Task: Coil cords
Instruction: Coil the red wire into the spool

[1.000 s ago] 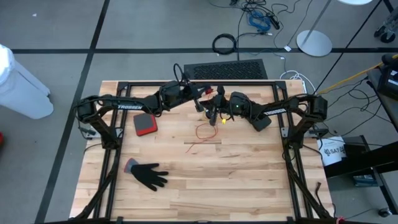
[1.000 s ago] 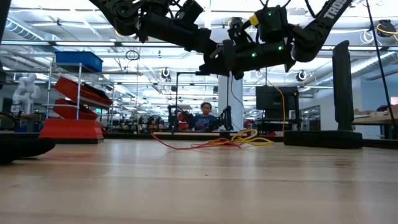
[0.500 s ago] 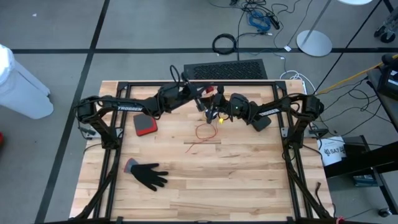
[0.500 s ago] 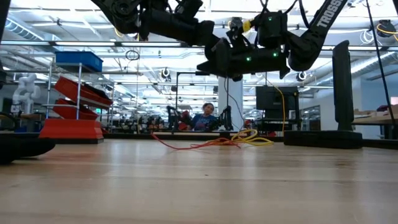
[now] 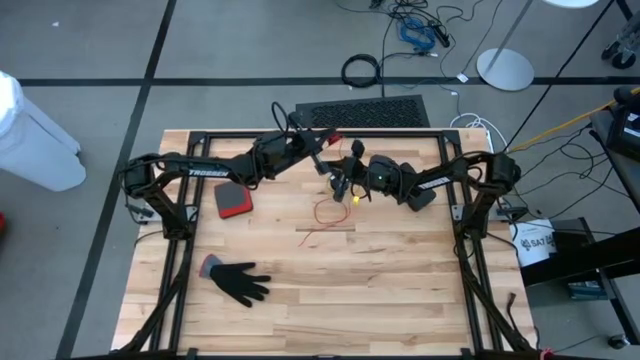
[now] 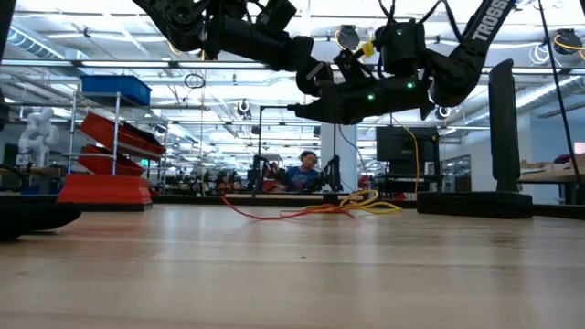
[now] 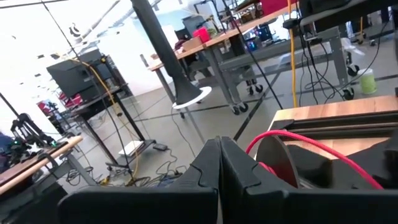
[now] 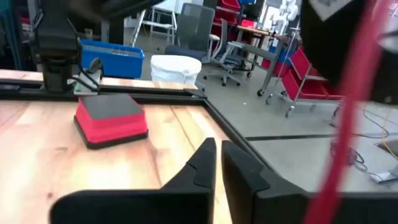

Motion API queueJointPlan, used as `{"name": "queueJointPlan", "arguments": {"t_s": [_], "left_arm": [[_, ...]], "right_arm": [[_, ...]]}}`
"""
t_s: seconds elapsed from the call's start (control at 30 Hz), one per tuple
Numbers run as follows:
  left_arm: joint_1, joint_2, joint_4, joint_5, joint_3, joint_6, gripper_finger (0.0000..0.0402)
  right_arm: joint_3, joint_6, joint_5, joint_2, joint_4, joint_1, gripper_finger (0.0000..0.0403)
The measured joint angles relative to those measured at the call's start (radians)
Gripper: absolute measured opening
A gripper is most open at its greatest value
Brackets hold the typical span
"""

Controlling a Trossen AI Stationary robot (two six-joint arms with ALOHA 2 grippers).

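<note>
High view: right gripper (image 5: 352, 186) beside left gripper (image 5: 322, 163), both pinched shut above cords (image 5: 330, 213); handoff likely.

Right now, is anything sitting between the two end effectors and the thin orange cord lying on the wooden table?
Nothing visible blocks it. The thin yellow-orange cord lies loose on bare wood just in front of the left end effector and right end effector, both raised above it. The red-and-black pad and black glove lie off to the left.
</note>
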Motion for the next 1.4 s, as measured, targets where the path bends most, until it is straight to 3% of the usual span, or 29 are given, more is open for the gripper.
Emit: {"name": "queueJointPlan", "arguments": {"t_s": [0.3,0.83,1.03,1.27,1.4], "left_arm": [[0.023,0.0,0.001,0.006,0.0,0.0,0.0],[0.034,0.0,-0.005,0.009,0.0,0.0,0.0],[0.034,0.0,-0.009,0.01,0.0,0.001,0.0],[0.034,-0.001,-0.009,0.01,0.0,0.001,0.0],[0.034,-0.001,-0.009,0.01,0.0,0.002,0.0]], "right_arm": [[-0.071,0.013,0.066,-0.043,0.03,0.023,0.0064],[-0.158,0.08,0.074,-0.099,0.05,0.033,0.0066],[-0.221,0.067,0.172,-0.177,0.049,0.057,0.0066],[-0.253,0.032,0.216,-0.234,0.027,0.08,0.0066],[-0.269,-0.084,0.135,-0.233,0.054,0.099,0.0066]]}}
